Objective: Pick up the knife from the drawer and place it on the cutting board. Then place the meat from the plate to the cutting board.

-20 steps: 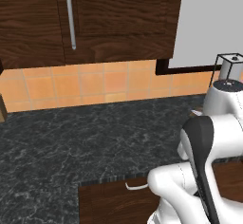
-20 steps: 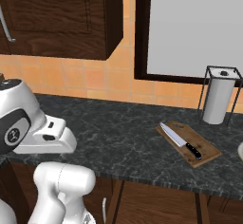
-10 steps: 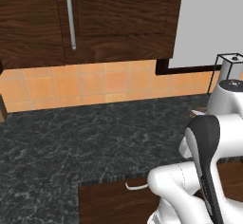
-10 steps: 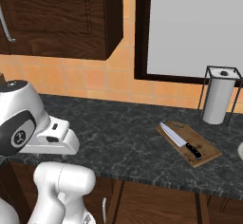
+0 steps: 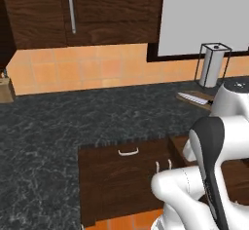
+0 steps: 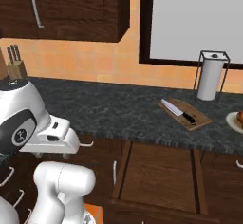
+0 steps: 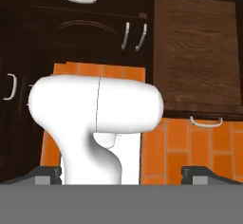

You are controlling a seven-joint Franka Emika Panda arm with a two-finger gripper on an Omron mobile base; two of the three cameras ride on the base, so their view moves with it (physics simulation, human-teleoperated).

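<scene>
The knife (image 6: 177, 111) lies on the cutting board (image 6: 198, 122) at the right of the dark counter, silver blade to the left and black handle to the right. Its blade (image 5: 191, 97) also shows on the board (image 5: 206, 103) beside my arm. The plate (image 6: 234, 121) is cut off by the right edge, with the reddish-brown meat (image 6: 239, 117) on it. My gripper (image 7: 122, 174) is folded low in front of the cabinets, far from the board. It points down at the orange floor, its fingertips (image 7: 47, 173) wide apart and nothing between them.
The drawer (image 6: 161, 171) below the board stands pulled out, and its wooden inside (image 7: 194, 52) is bare. A paper towel holder (image 6: 211, 76) stands behind the board. A knife block (image 6: 14, 61) sits at the far left of the counter. Dark wall cabinets (image 5: 87, 9) hang above.
The whole picture has shifted in both base views, so the camera moved: the counter sits higher and the pulled-out drawer shows. The knife still lies on the board.
</scene>
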